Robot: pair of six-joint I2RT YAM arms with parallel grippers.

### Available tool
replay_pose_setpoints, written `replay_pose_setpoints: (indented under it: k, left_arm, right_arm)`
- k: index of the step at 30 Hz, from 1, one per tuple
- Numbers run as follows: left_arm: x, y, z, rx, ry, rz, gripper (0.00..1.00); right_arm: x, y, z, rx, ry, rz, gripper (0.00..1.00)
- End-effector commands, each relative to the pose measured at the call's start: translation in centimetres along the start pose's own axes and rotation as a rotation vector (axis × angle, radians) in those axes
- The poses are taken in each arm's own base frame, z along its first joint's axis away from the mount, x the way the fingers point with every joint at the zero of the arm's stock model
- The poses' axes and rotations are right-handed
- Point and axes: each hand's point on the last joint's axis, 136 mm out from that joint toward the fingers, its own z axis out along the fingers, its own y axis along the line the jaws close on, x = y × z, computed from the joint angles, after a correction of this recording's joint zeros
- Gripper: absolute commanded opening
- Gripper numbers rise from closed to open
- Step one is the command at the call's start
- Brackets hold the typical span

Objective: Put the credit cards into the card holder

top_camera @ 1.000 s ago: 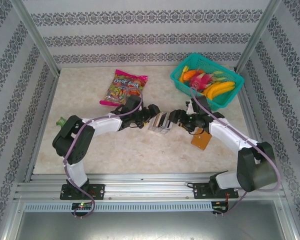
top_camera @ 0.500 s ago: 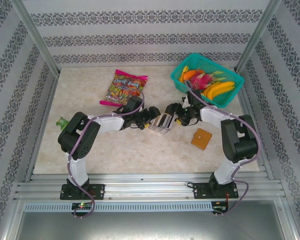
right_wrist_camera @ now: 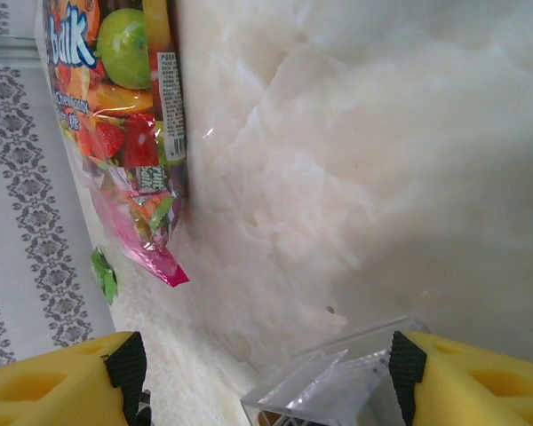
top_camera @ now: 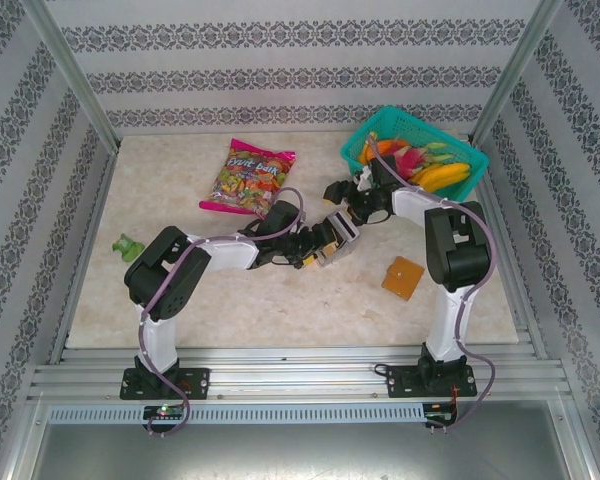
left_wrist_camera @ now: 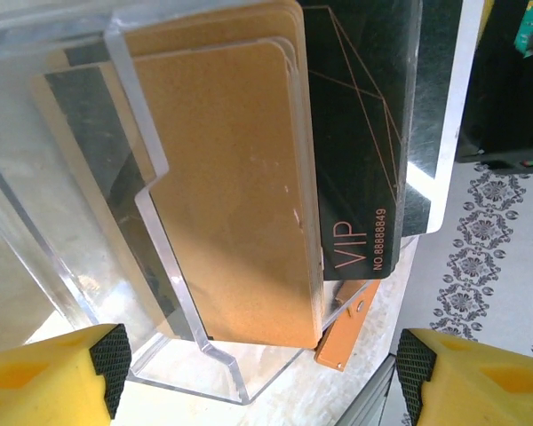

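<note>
A clear slotted tray (top_camera: 336,240) in the middle of the table holds the credit cards (left_wrist_camera: 240,195): several tan ones and a black one marked VIP (left_wrist_camera: 360,160). My left gripper (top_camera: 315,250) is right at the tray's left side, open. Its yellow fingers (left_wrist_camera: 62,377) sit wide on either side of the tray's near corner without touching it. The orange-brown card holder (top_camera: 403,277) lies shut on the table to the right, and its edge (left_wrist_camera: 346,333) peeks out beyond the tray. My right gripper (top_camera: 342,192) hovers open behind the tray, whose corner (right_wrist_camera: 338,390) lies between its fingertips.
A bag of fruit candy (top_camera: 247,175) lies at the back left. A teal basket of toy fruit (top_camera: 415,160) stands at the back right, close to my right arm. A small green object (top_camera: 128,243) sits near the left wall.
My right arm has pulled back from the tray and folded toward the basket. My left gripper has pushed in closer, and the tray has shifted right and tilted.
</note>
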Motion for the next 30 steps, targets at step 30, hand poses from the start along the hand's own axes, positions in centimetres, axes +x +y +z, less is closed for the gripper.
replay_pose_setpoints:
  k: [30]
  left_arm:
    - [-0.5, 0.6, -11.0, -0.154, -0.296, 0.245, 0.94]
  right_arm:
    - [5.6, -17.6, -14.8, 0.593, -0.25, 0.223, 0.59]
